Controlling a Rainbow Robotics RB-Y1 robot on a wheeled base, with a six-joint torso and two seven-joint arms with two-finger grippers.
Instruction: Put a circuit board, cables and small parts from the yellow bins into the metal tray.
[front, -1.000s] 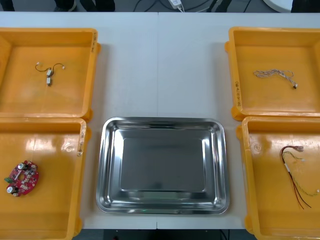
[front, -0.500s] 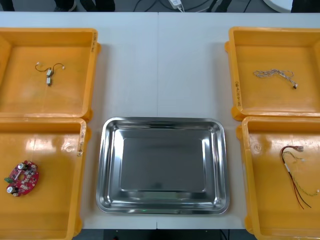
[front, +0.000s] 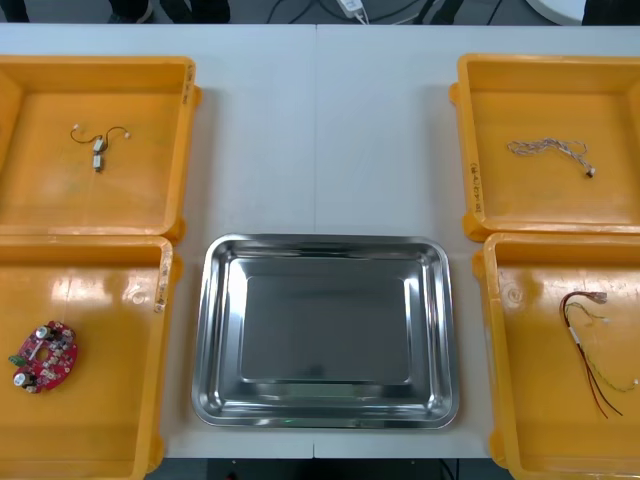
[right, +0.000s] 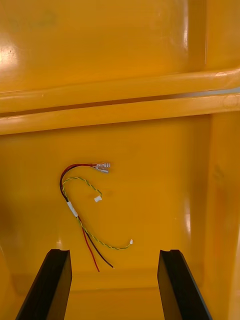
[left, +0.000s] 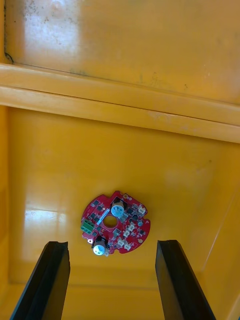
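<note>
At lower left, the round red circuit board lies in a yellow bin, left gripper open over it. At lower right, right gripper hangs open over the red and yellow cable.

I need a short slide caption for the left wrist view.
Open left tool over the round red circuit board lying in a yellow bin.

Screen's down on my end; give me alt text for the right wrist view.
The right gripper, fingers open, hangs over a red and yellow cable lying loose on the floor of a yellow bin, touching neither finger.
</note>
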